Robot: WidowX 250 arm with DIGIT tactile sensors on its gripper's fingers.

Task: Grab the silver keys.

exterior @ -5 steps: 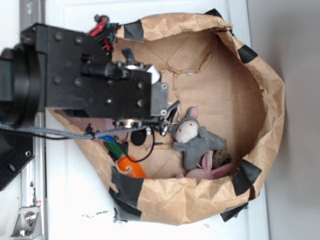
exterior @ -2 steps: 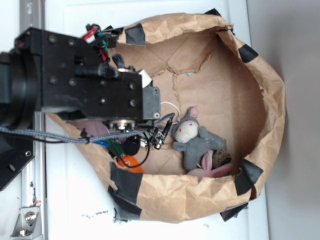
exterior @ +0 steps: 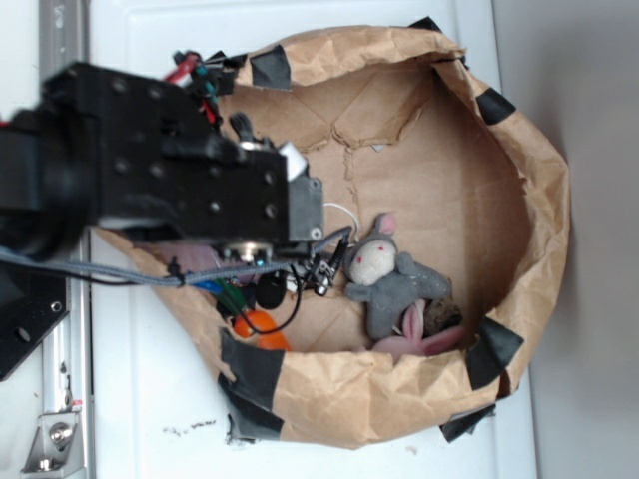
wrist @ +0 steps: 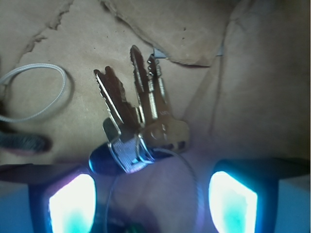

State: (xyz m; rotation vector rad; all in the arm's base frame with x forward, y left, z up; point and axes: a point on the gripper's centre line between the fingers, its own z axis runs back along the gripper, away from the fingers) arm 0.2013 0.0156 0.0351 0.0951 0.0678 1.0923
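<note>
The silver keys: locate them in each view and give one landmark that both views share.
Exterior: not visible; the black arm covers the left part of the paper bag, where they would lie.
Wrist: the silver keys sit at centre, fanned upward, just ahead of the open gripper.
Shared landmark: the white loop, above the grey bunny's head in the exterior view, at far left in the wrist view.

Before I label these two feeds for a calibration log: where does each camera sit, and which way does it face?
Exterior: high overhead, looking straight down into the brown paper bag; the black arm covers the left side.
Wrist: mounted on the arm, looking down past the pincer, whose two glowing fingertips frame the silver keys.
Shared: the bag's brown floor and the white elastic loop.
</note>
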